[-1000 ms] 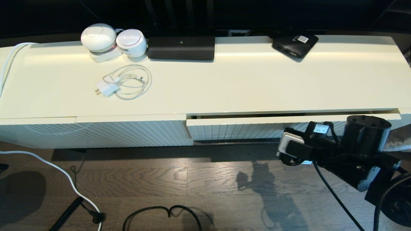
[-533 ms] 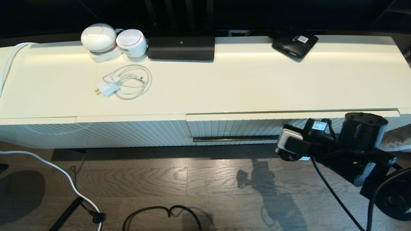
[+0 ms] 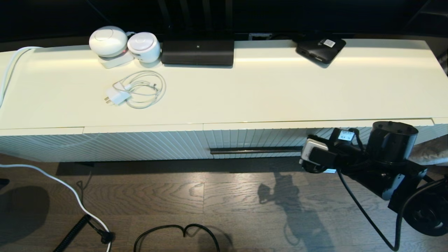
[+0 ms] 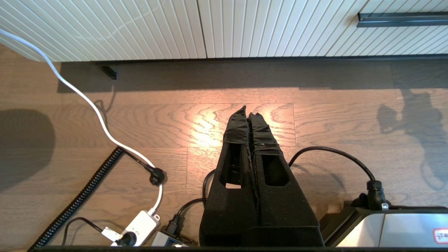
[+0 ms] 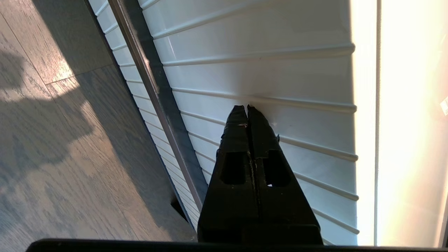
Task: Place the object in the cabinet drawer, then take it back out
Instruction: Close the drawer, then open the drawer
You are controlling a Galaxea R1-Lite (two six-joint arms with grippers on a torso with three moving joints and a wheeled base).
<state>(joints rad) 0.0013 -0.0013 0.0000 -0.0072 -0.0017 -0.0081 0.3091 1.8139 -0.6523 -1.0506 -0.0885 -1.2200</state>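
The cabinet drawer [image 3: 259, 139] is shut flush with the cabinet front, its dark bar handle [image 3: 255, 151] running along its lower edge. The object is hidden from every view. My right arm [image 3: 388, 154] reaches in at the drawer's right end. In the right wrist view my right gripper [image 5: 247, 106] is shut, empty, with its tips touching the ribbed drawer front [image 5: 266, 70] beside the handle [image 5: 154, 91]. My left gripper [image 4: 247, 110] is shut and empty, hanging over the wooden floor well away from the drawer front [image 4: 280, 28].
On the cabinet top stand two white round devices [image 3: 107, 41], a long black box [image 3: 197, 51], a flat black box with a white label [image 3: 321, 49] and a white charger with coiled cable [image 3: 136, 91]. Cables [image 3: 175, 232] lie on the floor. A handleless ribbed panel [image 3: 105, 145] is left of the drawer.
The drawer stood slightly open a second ago and is now pushed fully shut. My right arm moved toward the cabinet with it, gripper staying shut.
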